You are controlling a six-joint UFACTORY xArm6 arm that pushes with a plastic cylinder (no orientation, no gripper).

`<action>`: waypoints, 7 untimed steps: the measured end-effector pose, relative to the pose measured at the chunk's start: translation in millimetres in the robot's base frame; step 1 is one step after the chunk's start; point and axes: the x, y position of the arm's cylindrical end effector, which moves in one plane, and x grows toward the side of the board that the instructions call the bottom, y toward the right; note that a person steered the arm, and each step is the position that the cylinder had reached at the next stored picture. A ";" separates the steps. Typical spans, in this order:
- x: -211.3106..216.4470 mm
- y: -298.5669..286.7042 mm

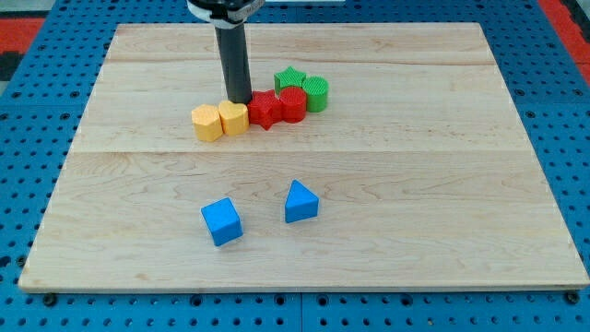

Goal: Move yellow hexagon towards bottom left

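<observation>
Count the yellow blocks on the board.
2. One yellow block sits leftmost in the row; the other yellow block touches its right side, just below my tip. None seem hidden.

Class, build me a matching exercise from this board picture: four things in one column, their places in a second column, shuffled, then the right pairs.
Things
1. blue cube
2. blue triangular block
3. green star
4. my tip

Places
A. just above the two yellow blocks, at the red star's upper left
B. lower part of the board, right of the other blue block
C. top of the cluster, above the red blocks
D. lower part of the board, left of the other blue block

Pairs: 1-D, 2-B, 3-C, 4-A
</observation>
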 end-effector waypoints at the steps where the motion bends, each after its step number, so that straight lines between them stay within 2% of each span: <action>1: 11.3 -4.0; 6: 14.6 -10.4; 7: 36.9 -20.9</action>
